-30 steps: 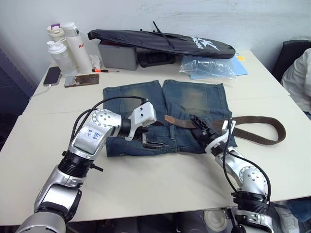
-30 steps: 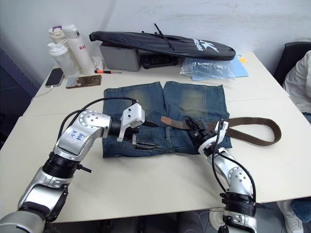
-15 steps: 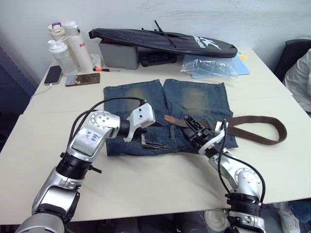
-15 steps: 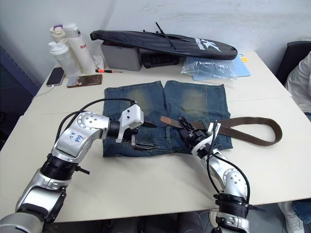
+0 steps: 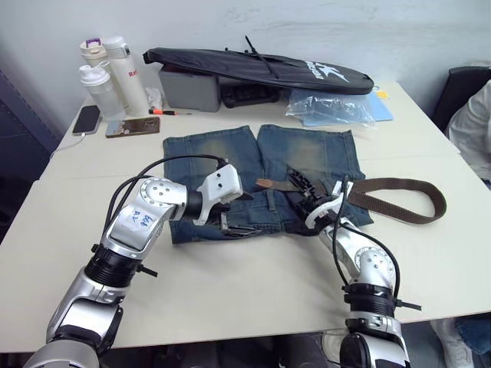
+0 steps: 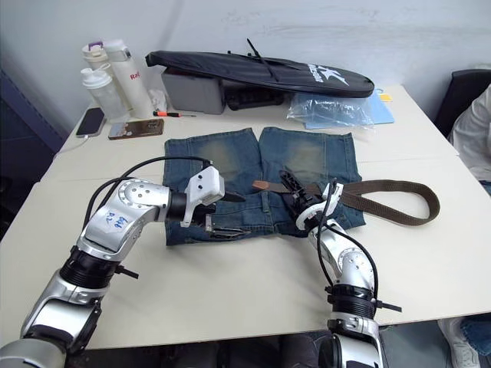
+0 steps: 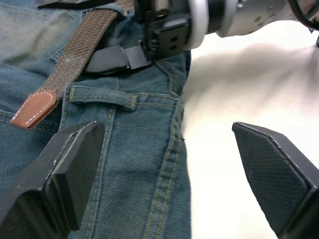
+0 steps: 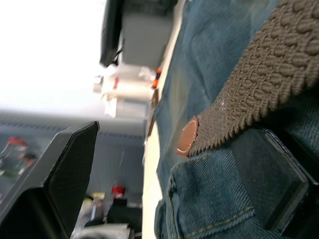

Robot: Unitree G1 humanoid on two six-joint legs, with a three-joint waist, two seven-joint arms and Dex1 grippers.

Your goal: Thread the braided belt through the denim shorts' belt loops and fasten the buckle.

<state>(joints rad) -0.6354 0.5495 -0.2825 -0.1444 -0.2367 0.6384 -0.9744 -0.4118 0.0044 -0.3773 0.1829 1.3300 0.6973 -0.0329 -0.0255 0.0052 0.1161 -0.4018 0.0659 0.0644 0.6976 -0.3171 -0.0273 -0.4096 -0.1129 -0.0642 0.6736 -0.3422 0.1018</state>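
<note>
The denim shorts [image 5: 230,165] lie flat mid-table, waistband toward me. The braided belt [image 5: 399,213] lies across their right side and loops back on the table to the right. Its tan tip [image 7: 32,107] rests on the denim near a belt loop [image 7: 102,97]. My right gripper [image 5: 301,192] sits open at the waistband with the strap [image 8: 259,74] lying between its fingers, just behind the tip. My left gripper [image 5: 234,228] hovers open over the waistband's near edge, left of the tip, holding nothing. I cannot make out the buckle.
Along the far edge of the table [image 5: 230,284] are a long black bag [image 5: 261,69] over a grey box [image 5: 188,88], bottles [image 5: 107,73], two phones [image 5: 84,119] and a clear plastic bag [image 5: 330,103]. A person [image 5: 472,130] sits at the right edge.
My right gripper has slid left along the belt over the shorts, closer to the tan tip. The left gripper has hardly moved.
</note>
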